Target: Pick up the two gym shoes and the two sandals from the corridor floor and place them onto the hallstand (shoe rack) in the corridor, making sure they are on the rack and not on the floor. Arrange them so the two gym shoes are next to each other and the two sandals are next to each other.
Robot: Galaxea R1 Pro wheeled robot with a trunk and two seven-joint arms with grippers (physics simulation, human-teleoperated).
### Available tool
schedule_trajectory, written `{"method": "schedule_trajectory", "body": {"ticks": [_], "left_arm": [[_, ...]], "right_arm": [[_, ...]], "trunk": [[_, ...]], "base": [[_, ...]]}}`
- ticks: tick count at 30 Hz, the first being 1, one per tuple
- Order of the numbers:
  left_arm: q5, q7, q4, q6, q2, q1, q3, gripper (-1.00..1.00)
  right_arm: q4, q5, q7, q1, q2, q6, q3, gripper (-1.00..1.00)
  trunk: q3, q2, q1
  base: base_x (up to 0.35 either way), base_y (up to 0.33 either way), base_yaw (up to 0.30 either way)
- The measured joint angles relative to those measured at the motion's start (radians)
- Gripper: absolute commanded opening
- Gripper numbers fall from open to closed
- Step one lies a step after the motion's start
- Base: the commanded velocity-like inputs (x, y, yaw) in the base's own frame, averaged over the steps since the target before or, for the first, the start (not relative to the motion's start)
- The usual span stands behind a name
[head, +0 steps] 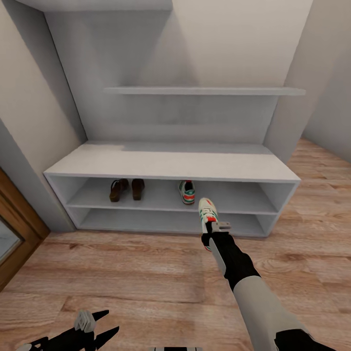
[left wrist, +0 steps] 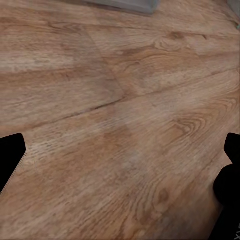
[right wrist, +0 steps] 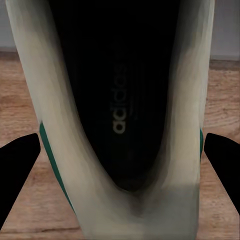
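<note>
Held sneaker heel hidden behind right gripper; toe cut off in right wrist view. Left gripper cropped at bottom edge. Shelved sandals too small for detail.

Hallstand upper open shelf: two sandals; one gym shoe

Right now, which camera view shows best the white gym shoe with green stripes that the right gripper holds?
The head view: the held white gym shoe shows whole at the right gripper, before the pale grey hallstand. The right wrist view shows its dark inside close up. The left wrist view shows wood floor.
</note>
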State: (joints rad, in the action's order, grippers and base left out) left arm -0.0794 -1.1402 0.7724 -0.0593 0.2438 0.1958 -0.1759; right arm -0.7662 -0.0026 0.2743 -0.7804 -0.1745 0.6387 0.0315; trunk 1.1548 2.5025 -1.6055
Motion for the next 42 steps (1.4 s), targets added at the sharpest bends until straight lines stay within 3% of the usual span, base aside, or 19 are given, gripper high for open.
{"method": "schedule_trajectory", "body": {"ticks": [42], "left_arm": [[-0.001, 0.01, 0.0, 0.007, 0.0, 0.0, -0.011, 1.0]], "right_arm": [[0.0, 0.0, 0.0, 0.0, 0.0, 0.0, -0.002, -1.0]], "trunk": [[0.0, 0.0, 0.0]], "base": [[0.138, -0.027, 0.0]]}}
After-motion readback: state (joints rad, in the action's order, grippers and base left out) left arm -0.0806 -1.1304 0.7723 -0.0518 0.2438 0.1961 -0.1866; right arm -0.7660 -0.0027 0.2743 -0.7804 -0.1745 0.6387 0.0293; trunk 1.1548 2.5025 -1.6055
